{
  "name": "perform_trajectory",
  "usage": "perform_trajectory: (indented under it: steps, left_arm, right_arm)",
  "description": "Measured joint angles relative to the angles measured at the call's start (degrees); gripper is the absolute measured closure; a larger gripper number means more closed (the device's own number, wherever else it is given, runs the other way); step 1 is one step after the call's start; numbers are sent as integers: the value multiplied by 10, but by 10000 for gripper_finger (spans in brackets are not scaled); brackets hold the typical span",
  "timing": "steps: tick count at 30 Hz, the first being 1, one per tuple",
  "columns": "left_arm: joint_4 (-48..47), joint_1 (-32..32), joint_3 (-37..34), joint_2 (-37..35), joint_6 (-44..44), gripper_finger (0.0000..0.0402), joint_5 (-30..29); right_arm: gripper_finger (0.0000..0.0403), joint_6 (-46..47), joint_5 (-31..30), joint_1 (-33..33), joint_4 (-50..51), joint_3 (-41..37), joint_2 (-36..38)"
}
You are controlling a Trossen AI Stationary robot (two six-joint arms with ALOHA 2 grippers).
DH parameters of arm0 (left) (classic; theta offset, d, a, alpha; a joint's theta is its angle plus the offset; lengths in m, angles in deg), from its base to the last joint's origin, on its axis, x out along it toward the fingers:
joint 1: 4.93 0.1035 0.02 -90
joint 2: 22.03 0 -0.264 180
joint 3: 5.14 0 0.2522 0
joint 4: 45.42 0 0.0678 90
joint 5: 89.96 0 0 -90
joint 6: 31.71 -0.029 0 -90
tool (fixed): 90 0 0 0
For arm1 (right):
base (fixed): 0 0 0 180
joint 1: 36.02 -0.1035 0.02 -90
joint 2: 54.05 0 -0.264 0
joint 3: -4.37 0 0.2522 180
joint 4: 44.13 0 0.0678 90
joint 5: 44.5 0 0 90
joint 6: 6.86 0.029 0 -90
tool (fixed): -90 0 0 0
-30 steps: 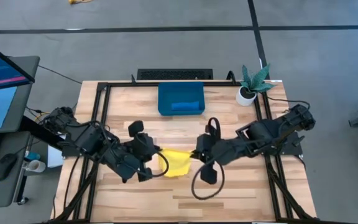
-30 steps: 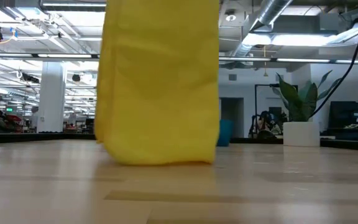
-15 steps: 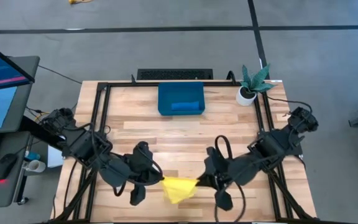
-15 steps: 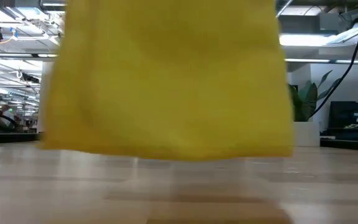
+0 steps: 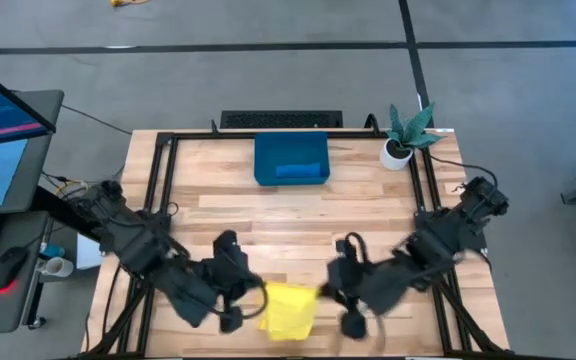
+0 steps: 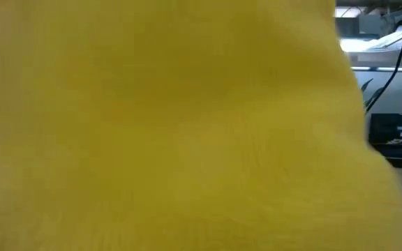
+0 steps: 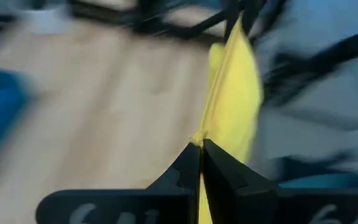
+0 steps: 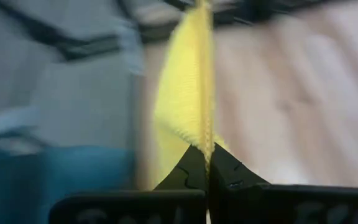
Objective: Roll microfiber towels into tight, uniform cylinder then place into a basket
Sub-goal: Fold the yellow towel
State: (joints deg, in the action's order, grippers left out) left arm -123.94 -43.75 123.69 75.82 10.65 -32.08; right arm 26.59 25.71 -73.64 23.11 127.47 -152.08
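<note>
Both arms have carried the yellow towel (image 5: pixel 288 310) to the tabletop's (image 5: pixel 368 205) near edge — left gripper (image 5: pixel 255 297) and right gripper (image 5: pixel 323 293) each clenched on a corner; rolling not begun.

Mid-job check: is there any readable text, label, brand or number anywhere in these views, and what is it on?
None can be read.
Monitor beside the table: lines of text on its screen, too small to read.
Left hand, shut on the yellow towel: pale marks on its body, too blurred to read.
Right hand, shut on the same towel: pale marks, also blurred.
Blue basket and white plant pot: no markings visible.
</note>
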Motion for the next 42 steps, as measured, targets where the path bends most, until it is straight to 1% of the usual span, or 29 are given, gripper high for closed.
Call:
perform_trajectory:
  steps: [2,5,9,12,15,18,22,29,31,33,37,40,42]
  left_arm:
    - [-78,13,0,23,-4,401,-47]
    - [-170,45,0,58,-38,401,-91]
    - [-242,79,-1,101,-125,401,-160]
    - [-250,101,-1,111,-182,401,-177]
    - [-250,117,-1,110,-206,401,-184]
    - [-254,123,-1,110,-231,401,-229]
    - [-253,126,2,110,-298,402,-268]
    - [-252,124,3,109,-304,401,-272]
    - [-254,122,3,109,-315,401,-285]
    - [-253,125,4,104,-326,402,-304]
    - [-255,143,27,93,-356,401,-348]
    - [-255,162,62,84,-375,401,-375]
    - [-255,177,89,80,-390,401,-376]
  right_arm:
    - [394,9,-24,26,47,0,-11]
    - [394,-3,-33,64,76,0,-28]
    - [396,-37,-41,102,92,0,-44]
    - [397,-53,-41,124,107,0,-45]
    - [396,-61,-49,142,139,0,-44]
    - [397,-93,-83,151,168,-4,-43]
    - [396,-104,-80,163,179,-21,-45]
    - [396,-117,-87,155,181,-13,-44]
    - [396,-134,-89,153,181,-3,-44]
    - [396,-144,-105,152,181,10,-44]
    - [397,-185,-163,162,183,42,-44]
    - [397,-217,-181,179,182,70,-44]
    - [397,-239,-188,192,180,88,-44]
